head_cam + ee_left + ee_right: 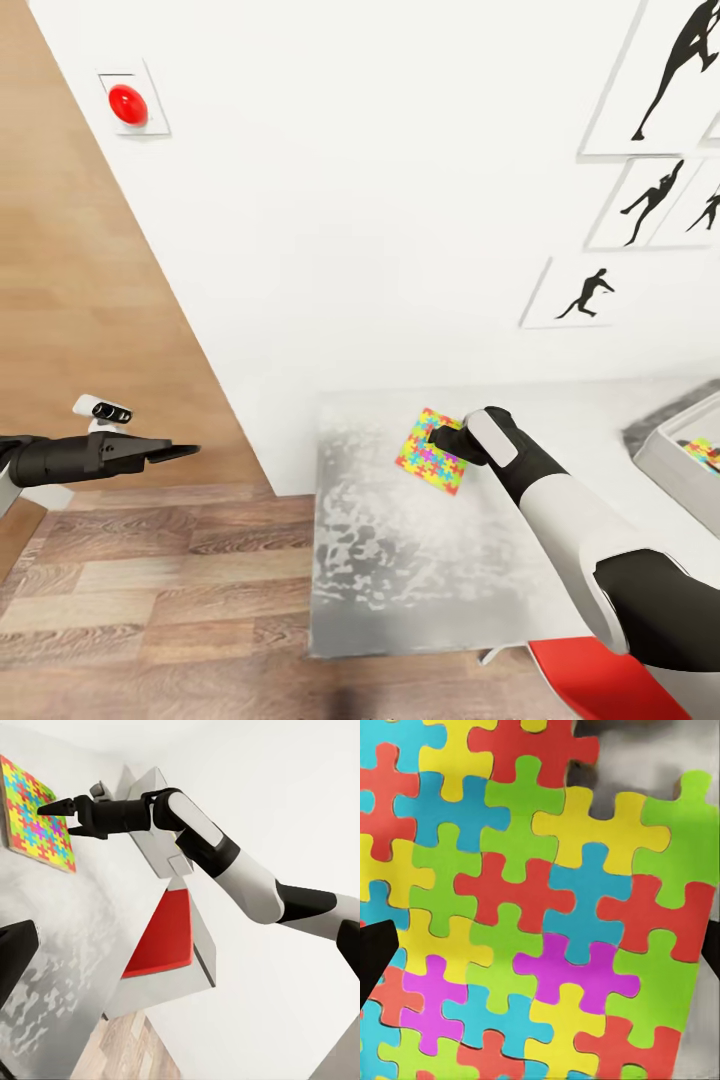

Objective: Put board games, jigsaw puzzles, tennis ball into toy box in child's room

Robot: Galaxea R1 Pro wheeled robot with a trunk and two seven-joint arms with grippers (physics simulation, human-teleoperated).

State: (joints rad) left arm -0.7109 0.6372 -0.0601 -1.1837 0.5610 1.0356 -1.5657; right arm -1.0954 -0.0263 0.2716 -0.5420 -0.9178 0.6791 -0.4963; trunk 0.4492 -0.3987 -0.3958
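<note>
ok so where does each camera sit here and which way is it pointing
Head view: on the robot's head, looking forward and down at the table by the wall; both arms show, the right pincer at the jigsaw puzzle, the left pincer over the floor.
Left wrist view: on the left arm, looking sideways across the table at the right arm and the puzzle.
Right wrist view: on the right arm, close above the puzzle; dark fingertips at the edges.
All three views share the puzzle.

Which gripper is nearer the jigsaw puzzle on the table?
Right. The right gripper is at the jigsaw puzzle, directly over it; the left gripper hangs over the floor, well off the table.
</note>
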